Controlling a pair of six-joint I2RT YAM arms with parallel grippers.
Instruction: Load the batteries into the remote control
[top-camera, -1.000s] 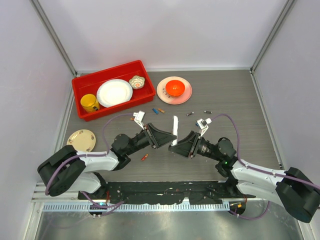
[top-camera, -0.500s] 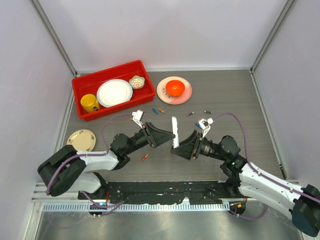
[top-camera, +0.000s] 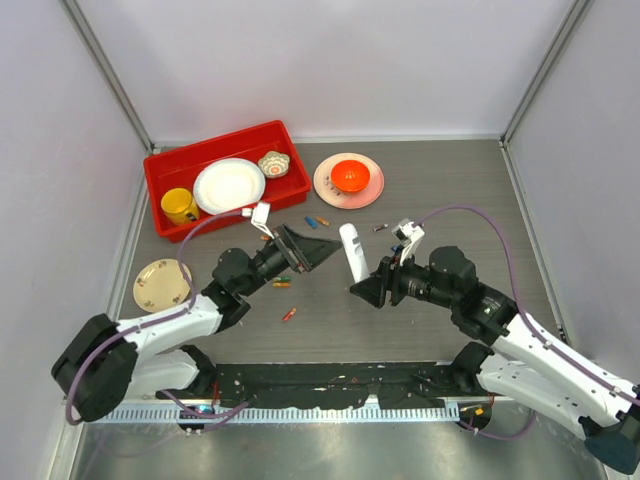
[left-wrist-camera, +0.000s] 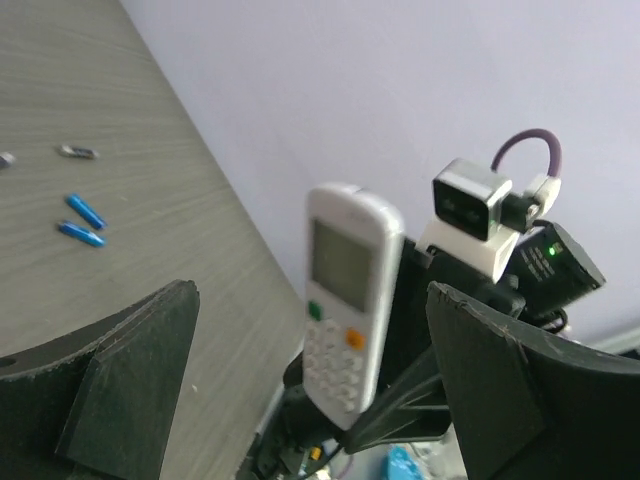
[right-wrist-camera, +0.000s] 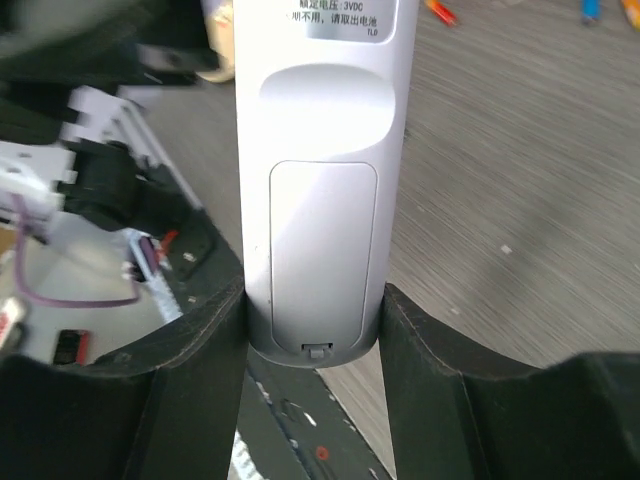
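The remote control (top-camera: 349, 251) is a slim white bar held upright off the table, with my right gripper (top-camera: 359, 287) shut on its lower end. The right wrist view shows its back (right-wrist-camera: 320, 180), with the battery cover in place, pinched between both fingers (right-wrist-camera: 200, 360). My left gripper (top-camera: 318, 252) is open just left of the remote, not touching it. Its wrist view faces the remote's keypad side (left-wrist-camera: 350, 300). Batteries lie loose on the table: blue and orange ones (top-camera: 315, 221), an orange-red one (top-camera: 289, 314) and dark ones (top-camera: 380, 228).
A red bin (top-camera: 158, 195) at the back left holds a white plate, a yellow cup and a small bowl. A pink plate with an orange bowl (top-camera: 348, 180) sits beside it. A small pale plate (top-camera: 162, 282) lies at the left edge. Walls enclose the table.
My left gripper opened wide and pulled back to the left, away from the remote control. My right gripper kept hold of it and turned it, tipping its top end to the left.
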